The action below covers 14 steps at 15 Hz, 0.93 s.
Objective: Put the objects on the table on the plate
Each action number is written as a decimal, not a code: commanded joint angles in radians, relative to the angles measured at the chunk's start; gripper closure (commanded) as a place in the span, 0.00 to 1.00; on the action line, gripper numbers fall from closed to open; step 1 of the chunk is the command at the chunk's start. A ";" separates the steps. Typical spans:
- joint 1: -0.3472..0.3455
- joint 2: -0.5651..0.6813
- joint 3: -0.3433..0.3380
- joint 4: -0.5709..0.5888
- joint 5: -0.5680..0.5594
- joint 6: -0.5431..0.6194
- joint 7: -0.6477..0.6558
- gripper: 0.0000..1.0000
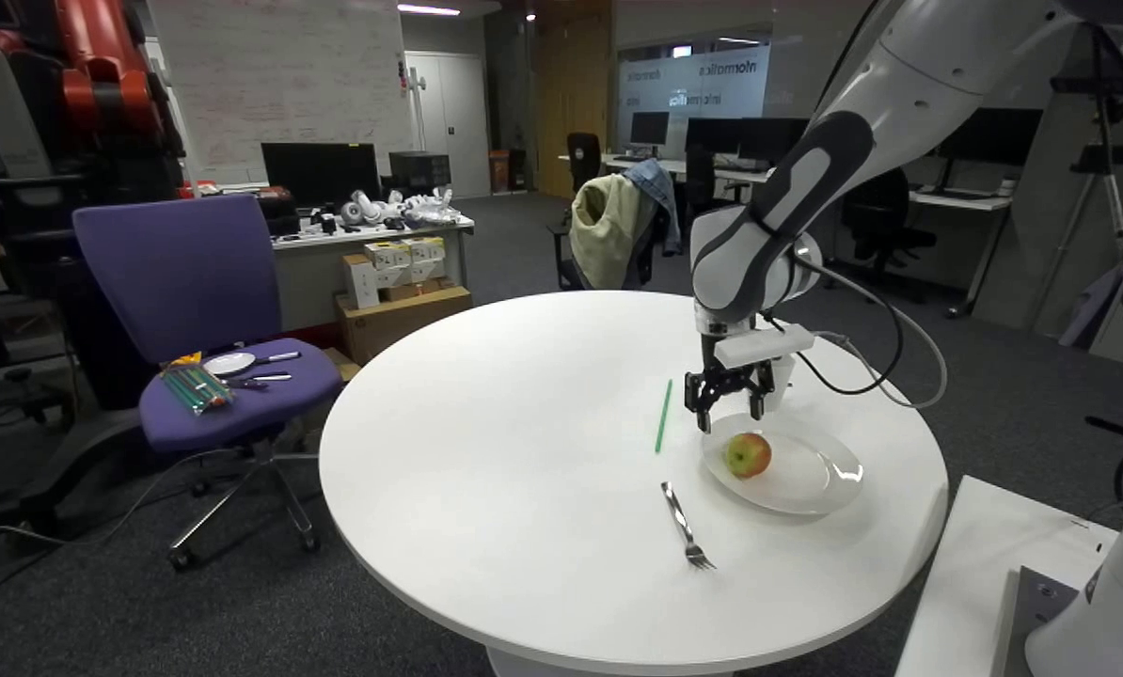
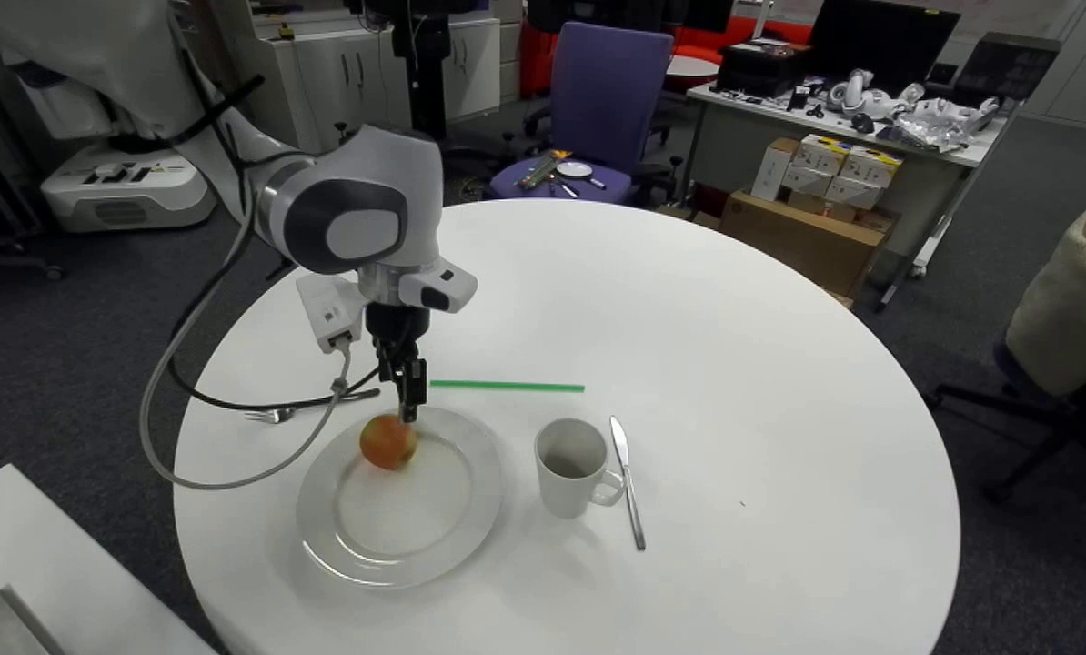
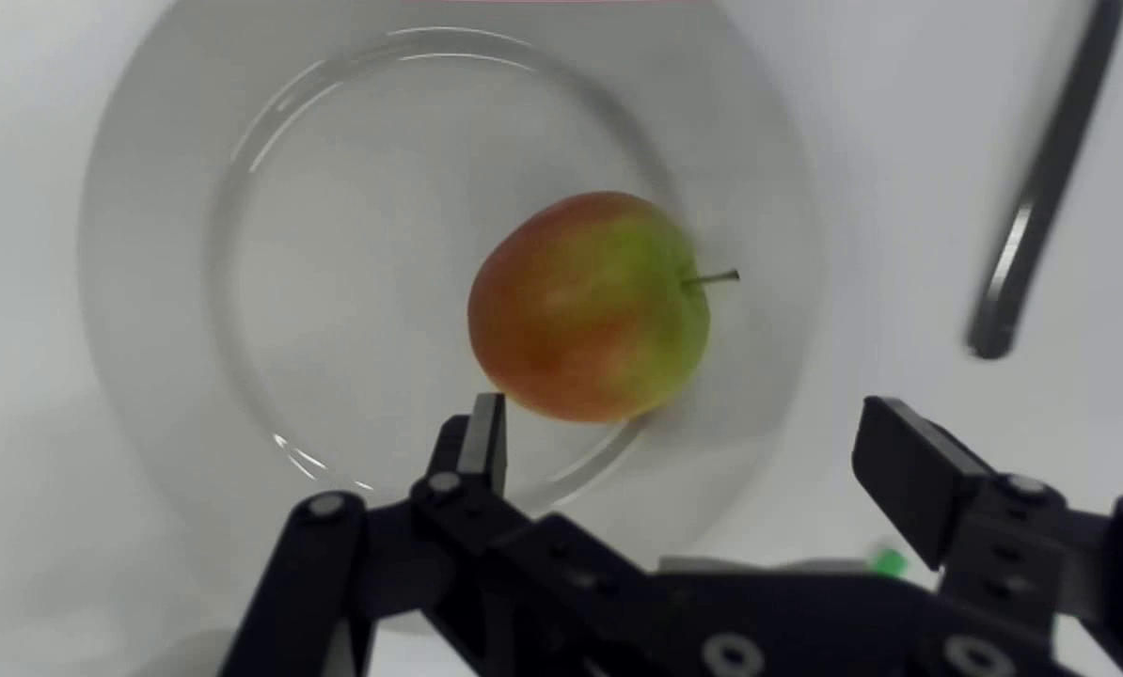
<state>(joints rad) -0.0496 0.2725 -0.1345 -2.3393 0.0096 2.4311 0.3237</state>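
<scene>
A red and yellow-green apple (image 1: 748, 455) rests on the round white plate (image 2: 397, 564), near the rim that faces the fork. Just above it, my gripper (image 3: 682, 404) stands open; its jaws are wide apart and grip nothing. In the wrist view, one fingertip (image 3: 486, 442) appears close beside the apple. Three objects lie directly on the white table (image 1: 486, 451): a green stick (image 2: 507, 387), a silvery fork (image 1: 685, 529) and a silvery knife (image 2: 629, 496). A white mug (image 2: 568, 478) stands upright between plate and knife. In the wrist view, only the fork's handle (image 3: 1041, 207) and the stick's tip (image 3: 889, 562) show.
A grey cable (image 2: 156, 400) loops from the wrist low over the table beside the plate. The white base bench (image 1: 1004, 536) adjoins the table. A purple chair (image 1: 232, 376) holding a bag and more utensils stands beyond the table's edge.
</scene>
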 commanded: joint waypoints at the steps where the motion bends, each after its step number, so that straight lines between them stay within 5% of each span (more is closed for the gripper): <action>1: 0.032 -0.170 0.043 -0.078 0.008 -0.002 -0.021 0.00; 8: 0.056 -0.238 0.099 -0.075 0.009 -0.008 -0.014 0.00; 14: 0.049 -0.212 0.082 -0.065 -0.012 -0.027 0.089 0.00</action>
<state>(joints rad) 0.0095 0.0819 -0.0452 -2.3864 0.0099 2.4296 0.3592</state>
